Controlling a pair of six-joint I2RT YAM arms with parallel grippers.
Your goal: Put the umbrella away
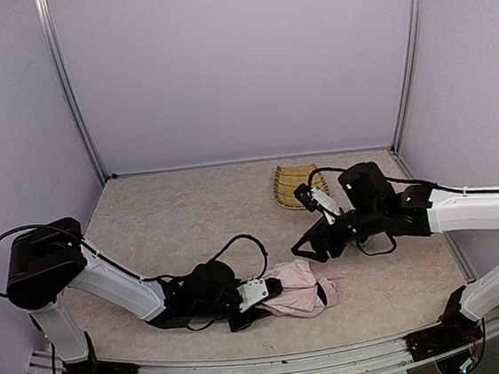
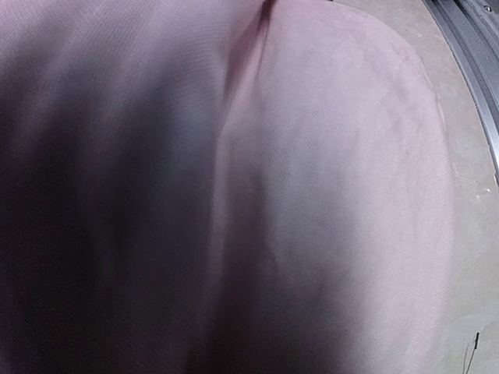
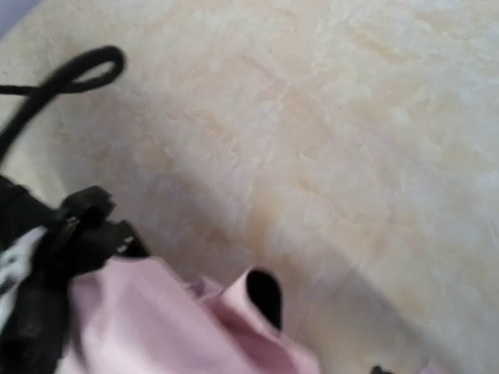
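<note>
So the umbrella (image 1: 301, 291) is a loose pink heap on the table (image 1: 173, 222), jammed right against the front of my left hand (image 1: 259, 298) and just under and to the near side of my right hand (image 1: 308, 250). My left wrist camera shows nothing but pink fabric (image 2: 312, 195), so honestly I can't tell how wide that hand is or whether it has the umbrella or is only pressed into it. As for the right: its fingers show in the top view with a gap between them, but I can't tell its exact width, though nothing seems to be in it. Here's my worry. That fabric looks slick and floppy, so if I only pinch a fold, the rest will probably slide out or spill open when I lift. There's also a black cable (image 1: 242, 241) looping just past my left hand, and a sloppy reach with the right could hook it. Then there's the metal rail (image 1: 277, 363) close behind the heap on the near side, so a shove that way could wedge it. On the plus side, there's plenty of bare table beyond both hands. The woven tray (image 1: 296, 185) sits past my right hand by the back wall, and looks smallish for this bundle.
</note>
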